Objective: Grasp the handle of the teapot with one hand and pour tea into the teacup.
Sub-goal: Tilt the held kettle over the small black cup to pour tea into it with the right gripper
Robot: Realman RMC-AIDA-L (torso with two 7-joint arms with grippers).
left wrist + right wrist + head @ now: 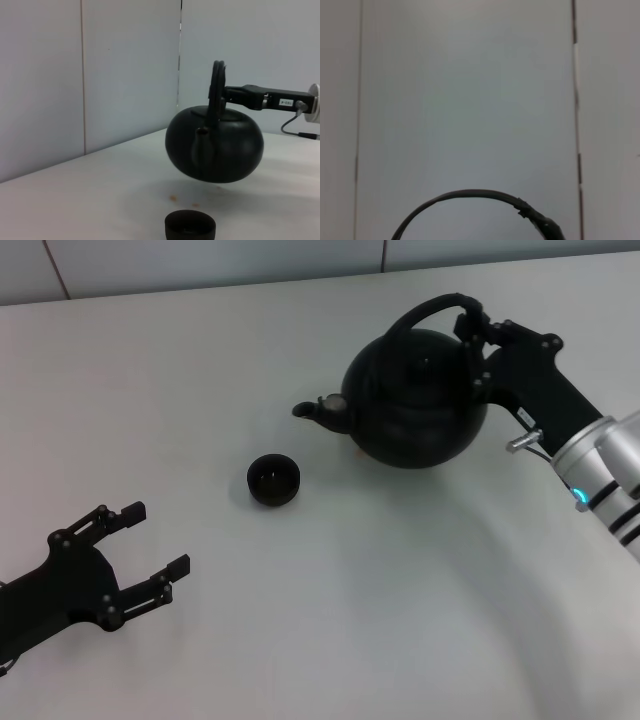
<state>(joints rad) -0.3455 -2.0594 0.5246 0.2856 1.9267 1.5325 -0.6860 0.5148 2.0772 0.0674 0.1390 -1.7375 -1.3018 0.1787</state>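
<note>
The round matte-black teapot (415, 400) hangs above the table, lifted clear of it in the left wrist view (215, 147). Its short spout (318, 413) points toward the small black teacup (273, 480), which stands on the table to the spout's left and nearer me; the cup also shows in the left wrist view (190, 225). My right gripper (474, 328) is shut on the arched black handle (425, 315) at its right end. The handle's hoop shows in the right wrist view (470, 197). My left gripper (152, 540) is open and empty at the near left.
The white table (400, 600) runs to a pale wall at the back (200, 260). Small orange-brown spots mark the table below the pot (172, 198).
</note>
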